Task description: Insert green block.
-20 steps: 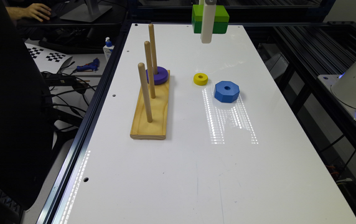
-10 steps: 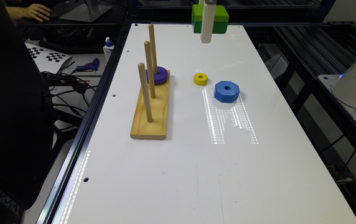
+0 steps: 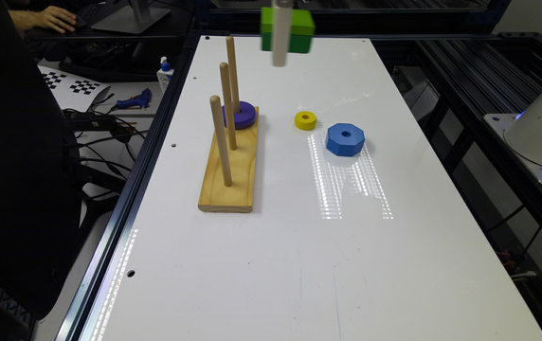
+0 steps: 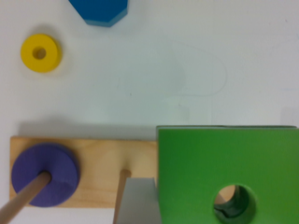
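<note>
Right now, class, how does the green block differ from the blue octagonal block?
The green block is square and two-toned green; the blue octagonal block is eight-sided and one colour. The green block hangs in the air above the white table, by the gripper; the blue octagonal block lies flat on it. Both have a round centre hole.

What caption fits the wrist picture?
Green block held above the wooden peg board, purple ring already on a peg.

White table (image 3: pixel 299 265); wooden peg base (image 3: pixel 230 175); yellow ring (image 3: pixel 305 120); blue octagon (image 3: pixel 345 139)
</note>
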Controlling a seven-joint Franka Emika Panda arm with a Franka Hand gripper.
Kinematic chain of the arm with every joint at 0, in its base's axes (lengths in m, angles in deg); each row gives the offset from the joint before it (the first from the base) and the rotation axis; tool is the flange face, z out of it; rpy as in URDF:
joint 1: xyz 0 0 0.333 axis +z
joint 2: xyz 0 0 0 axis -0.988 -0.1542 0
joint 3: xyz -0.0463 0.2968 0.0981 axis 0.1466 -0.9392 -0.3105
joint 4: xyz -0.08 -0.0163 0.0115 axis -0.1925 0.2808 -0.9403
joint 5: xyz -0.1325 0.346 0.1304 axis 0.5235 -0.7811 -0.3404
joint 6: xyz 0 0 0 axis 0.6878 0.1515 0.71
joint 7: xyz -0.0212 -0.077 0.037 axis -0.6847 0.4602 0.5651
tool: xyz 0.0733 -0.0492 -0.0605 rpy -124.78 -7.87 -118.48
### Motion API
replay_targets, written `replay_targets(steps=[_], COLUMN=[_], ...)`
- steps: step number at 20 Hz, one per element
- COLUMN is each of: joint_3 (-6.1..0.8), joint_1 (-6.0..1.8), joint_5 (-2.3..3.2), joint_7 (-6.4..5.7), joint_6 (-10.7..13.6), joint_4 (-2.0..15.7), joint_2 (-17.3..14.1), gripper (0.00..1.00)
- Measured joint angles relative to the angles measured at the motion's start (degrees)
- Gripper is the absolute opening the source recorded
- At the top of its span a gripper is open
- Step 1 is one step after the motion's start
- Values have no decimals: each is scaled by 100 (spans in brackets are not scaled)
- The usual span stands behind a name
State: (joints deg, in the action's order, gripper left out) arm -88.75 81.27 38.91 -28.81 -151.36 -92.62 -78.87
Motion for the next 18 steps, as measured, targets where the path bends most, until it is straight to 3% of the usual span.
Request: replay_targets(steps=[5, 11, 18], joint_3=[-42, -154, -176], joint_1=[14, 37, 105], joint_5=[0, 12, 36], joint_7=[-18, -149, -230], joint_6=[28, 29, 41], joint_4=[306, 394, 741], joint_2=[-250, -289, -585], gripper=[0, 0, 0])
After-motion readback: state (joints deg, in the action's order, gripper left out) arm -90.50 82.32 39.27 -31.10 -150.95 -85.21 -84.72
